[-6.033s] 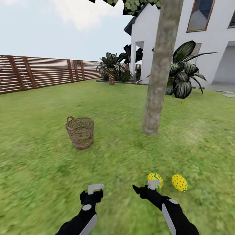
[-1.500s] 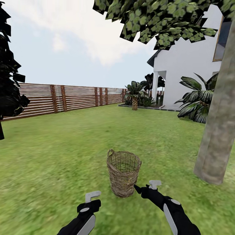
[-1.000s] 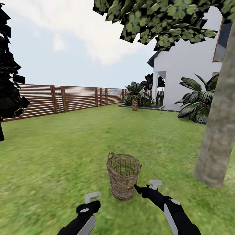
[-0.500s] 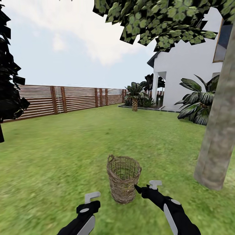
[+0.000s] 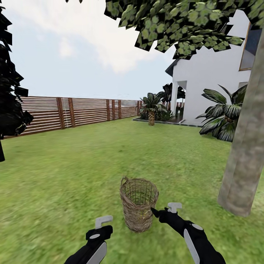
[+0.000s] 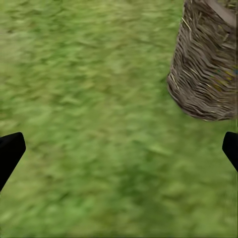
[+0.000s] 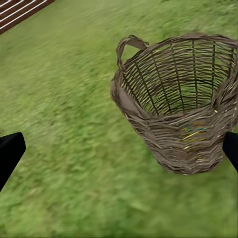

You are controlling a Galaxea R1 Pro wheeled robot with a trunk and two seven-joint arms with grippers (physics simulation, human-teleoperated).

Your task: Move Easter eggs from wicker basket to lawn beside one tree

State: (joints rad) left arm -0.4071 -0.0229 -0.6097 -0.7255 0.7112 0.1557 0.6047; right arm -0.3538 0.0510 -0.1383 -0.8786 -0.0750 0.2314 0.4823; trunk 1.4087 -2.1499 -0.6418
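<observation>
Nearest, left hand (image 5: pixel 104 221) and right hand (image 5: pixel 165 211), both spread wide and empty, poised low over bright green lawn (image 5: pixel 66 176). Just ahead, touching nothing, small tan open-weave wicker basket (image 5: pixel 139 204) upright on grass; yellow glimpsed through weave near its bottom (image 7: pixel 196 134), probably egg already inside. Beyond, to the right, thick mottled grey-brown tree trunk (image 5: pixel 245 154). Compared with six seconds back: view swung away from two eggs lying by right hand, basket now drawn close.
</observation>
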